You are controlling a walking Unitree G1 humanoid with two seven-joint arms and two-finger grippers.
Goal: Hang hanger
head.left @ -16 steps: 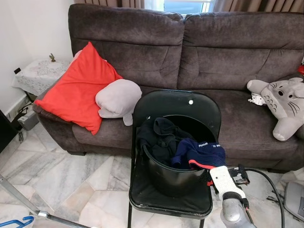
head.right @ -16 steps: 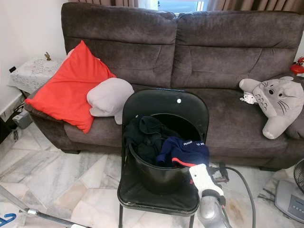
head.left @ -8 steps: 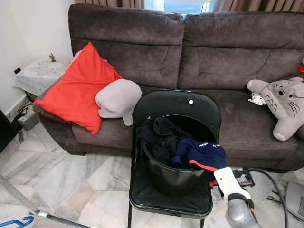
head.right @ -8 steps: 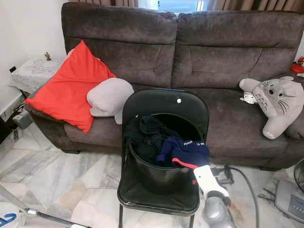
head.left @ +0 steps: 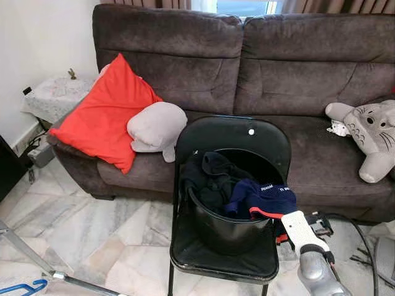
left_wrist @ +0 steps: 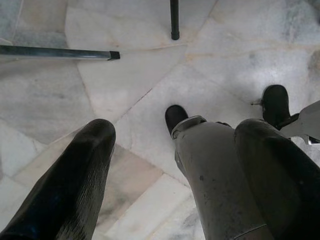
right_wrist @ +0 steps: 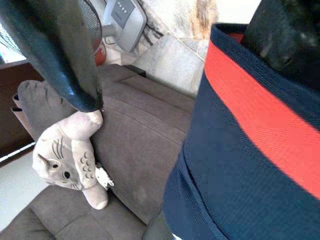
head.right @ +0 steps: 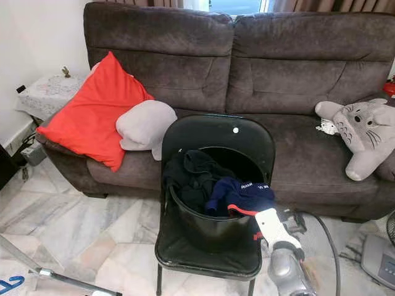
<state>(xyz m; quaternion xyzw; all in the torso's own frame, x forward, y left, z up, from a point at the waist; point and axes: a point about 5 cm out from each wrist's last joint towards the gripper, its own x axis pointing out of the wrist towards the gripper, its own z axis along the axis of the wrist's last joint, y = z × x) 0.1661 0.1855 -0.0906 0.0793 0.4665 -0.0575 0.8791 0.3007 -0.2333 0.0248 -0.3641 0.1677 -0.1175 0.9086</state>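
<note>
Sitting on a black folding chair [head.left: 229,148] in front of a dark brown sofa [head.left: 247,68] is a black bucket [head.left: 225,229], and it is full of clothes. A black garment [head.left: 207,179] lies on its left side and hangs over the rim, and a navy garment [head.left: 262,198] with a red band lies on its right side, also over the rim. The right gripper [right_wrist: 200,65] is at this navy garment, at the right rim of the bucket. In the right wrist view its two black fingers [right_wrist: 55,50] stand apart, one on each side of the navy cloth with the red stripe; whether they press the cloth I cannot tell. The right arm [head.left: 305,243], white and silver, rises from the lower right toward the bucket. The left gripper [left_wrist: 175,165] hangs low over the marble floor [left_wrist: 225,55] with its fingers apart and nothing between them. A blue hanger [head.left: 21,288] hangs above the floor at the lower left, beside a grey metal bar [head.left: 37,262], well apart from both grippers. On the sofa lie a red cushion [head.left: 105,114], a grey pillow [head.left: 155,126] and a grey plush toy [head.left: 370,135].
</note>
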